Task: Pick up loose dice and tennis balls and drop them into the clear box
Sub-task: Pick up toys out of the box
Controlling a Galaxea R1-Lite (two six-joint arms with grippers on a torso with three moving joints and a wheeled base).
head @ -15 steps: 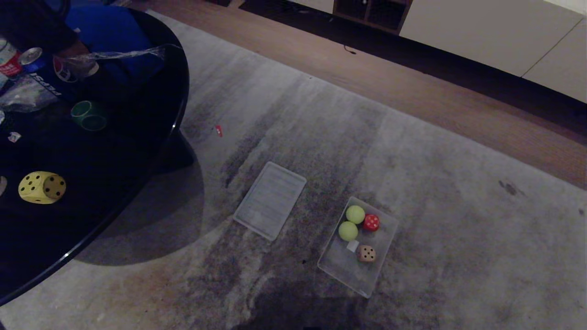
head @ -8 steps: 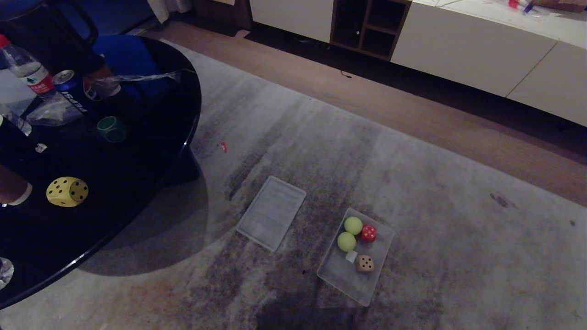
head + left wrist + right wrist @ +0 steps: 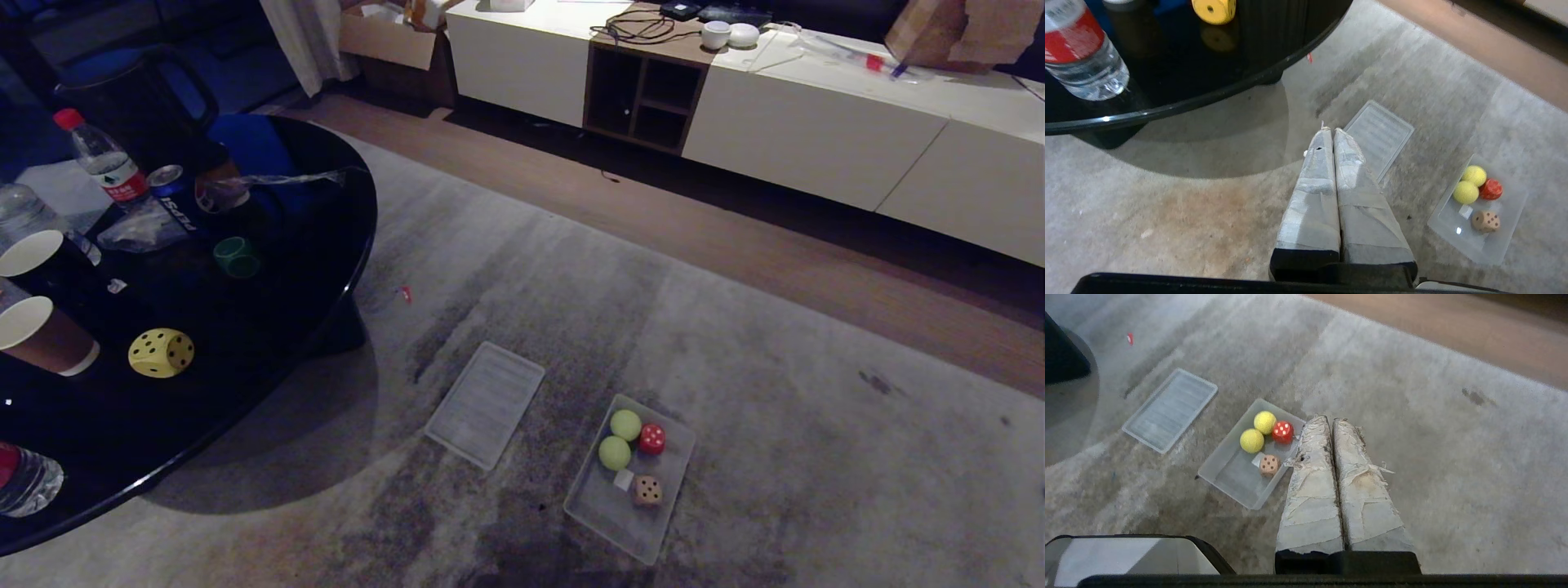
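Left hand (image 3: 1329, 131) pressed shut, empty, hanging over the rug (image 3: 1167, 212); right hand (image 3: 1329, 420) likewise shut and empty, just beside the clear box (image 3: 1229, 473). Head view: box holds two tennis balls (image 3: 625, 425), red die (image 3: 651, 438) and tan die (image 3: 647, 489); yellow die (image 3: 161, 353) sits loose on the black counter (image 3: 269, 327). Step looks like locating that die; next needs approaching the counter and opening a hand.

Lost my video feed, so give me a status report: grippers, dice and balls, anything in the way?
Left gripper, right gripper shut, empty. Clear box holds two tennis balls, red die, tan die. Yellow die loose on black table.
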